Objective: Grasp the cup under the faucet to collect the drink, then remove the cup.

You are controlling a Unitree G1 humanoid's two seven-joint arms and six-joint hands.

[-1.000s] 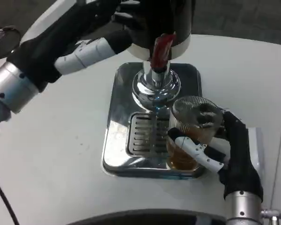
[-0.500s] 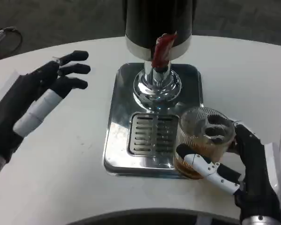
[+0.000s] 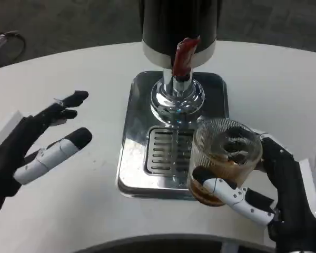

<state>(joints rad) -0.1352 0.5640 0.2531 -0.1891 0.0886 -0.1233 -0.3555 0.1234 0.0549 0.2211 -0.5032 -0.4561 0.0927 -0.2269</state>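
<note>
Now I am holding the cup in my right hand, fingers wrapping round its lower wall: one white finger is lying across the near side by the base, and the black part of the hand is pressing the right side. The cup is sitting over the near right corner of the steel tray, just right of the grille and nearer than the faucet, so it is no longer under the spout. Whether its base is touching the tray or hanging just clear, I cannot tell.

I am judging the cup to be clear ribbed glass or hard plastic, stiff enough not to give under the fingers. The ribs are probably helping the grip, though any wet on the wall would be making it slick. Brown drink is filling only the bottom part, so the weight is sitting low and is likely modest, but it will be sloshing if I tilt or jerk. A hold low and round the middle of the wall, as now, is seeming right to me; squeezing near the rim would be tipping it.

My left hand is hovering empty over the worktop at the left, fingers spread, well apart from the tray.
</note>
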